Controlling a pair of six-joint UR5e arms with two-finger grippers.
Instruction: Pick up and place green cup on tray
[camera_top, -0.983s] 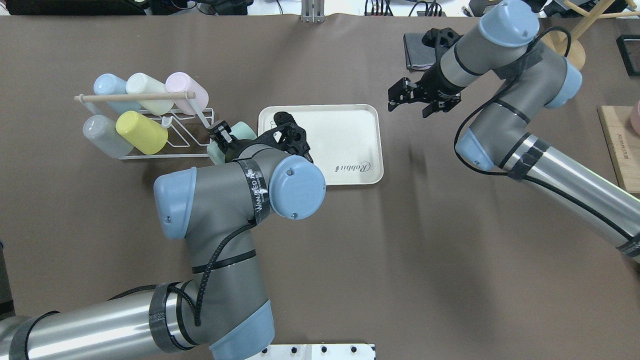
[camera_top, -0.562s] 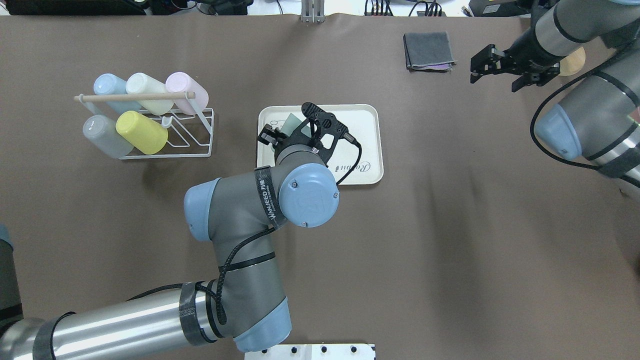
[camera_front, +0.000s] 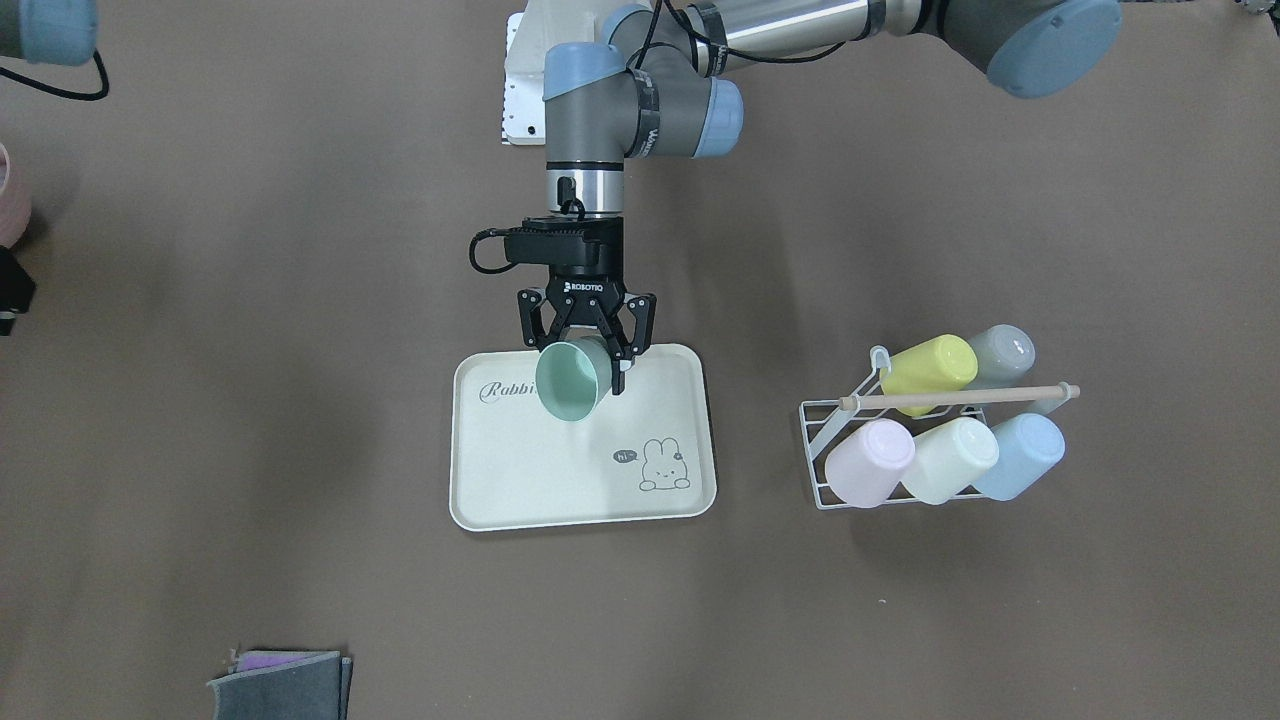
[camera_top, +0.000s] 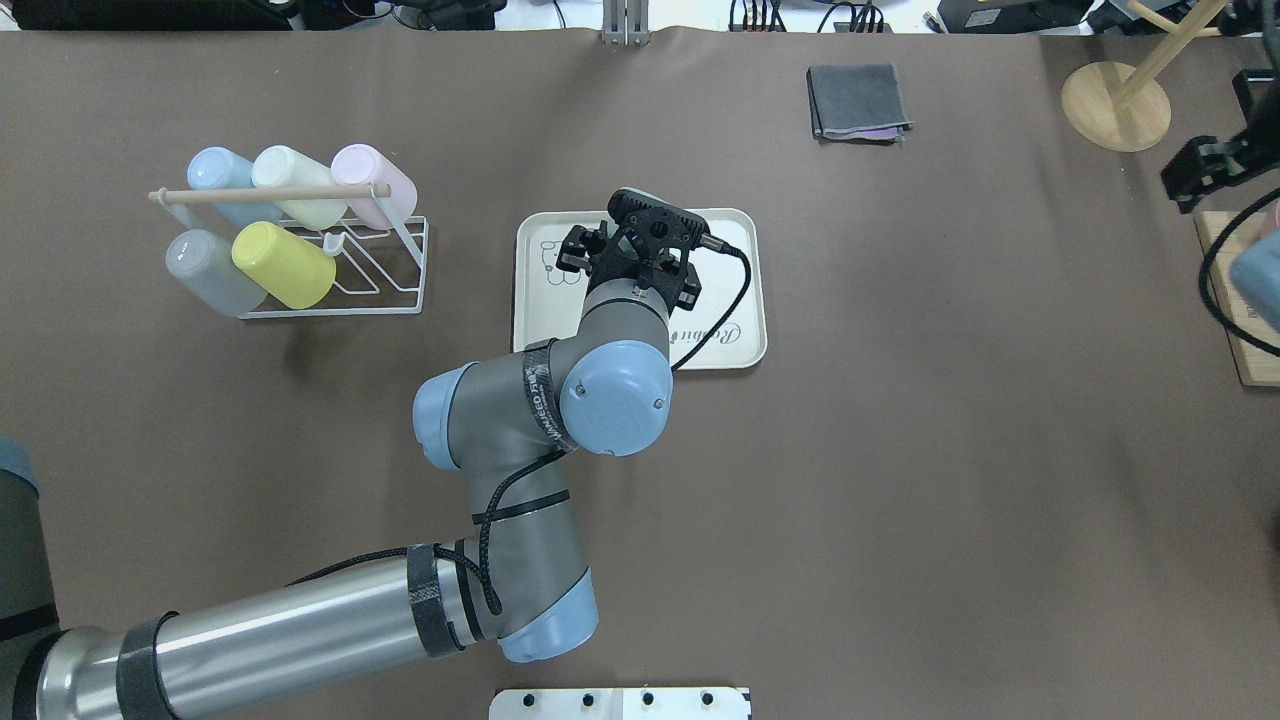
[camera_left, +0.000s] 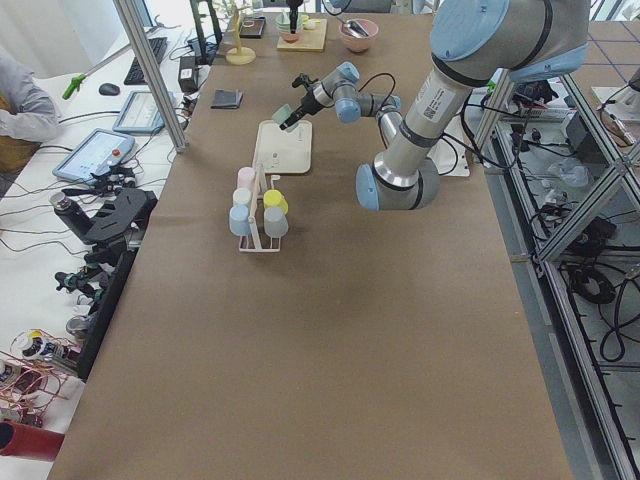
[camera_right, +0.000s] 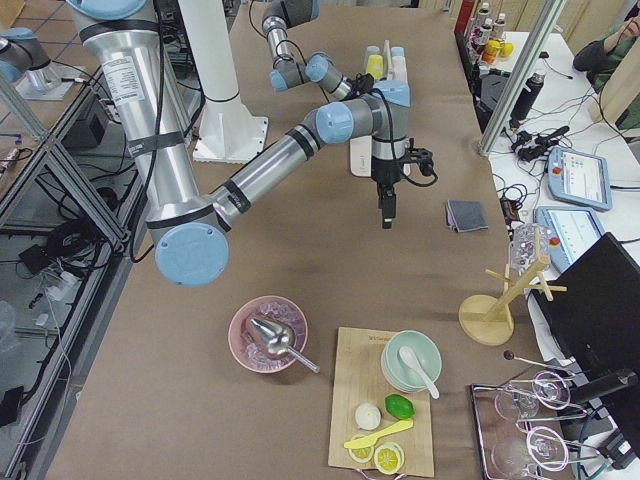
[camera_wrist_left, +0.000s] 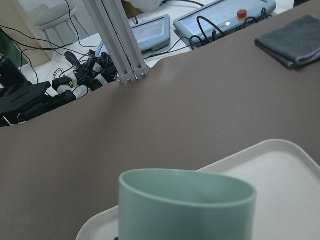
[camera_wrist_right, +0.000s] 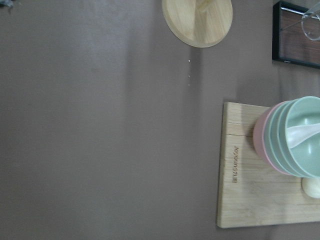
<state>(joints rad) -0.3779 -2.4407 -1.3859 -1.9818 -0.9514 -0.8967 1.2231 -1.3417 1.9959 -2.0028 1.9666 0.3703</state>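
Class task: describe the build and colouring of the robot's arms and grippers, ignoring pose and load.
The left arm and right arm are grey tubes with silver sections and pale blue joint caps, black cables running along them. The left gripper is black, lettered ROBOTIQ in white; the right gripper is black too.

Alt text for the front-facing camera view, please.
The left gripper holds the green cup, tilted with its mouth toward the camera, over the tray's robot-side end. A wire rack with five cups stands to the view's right.
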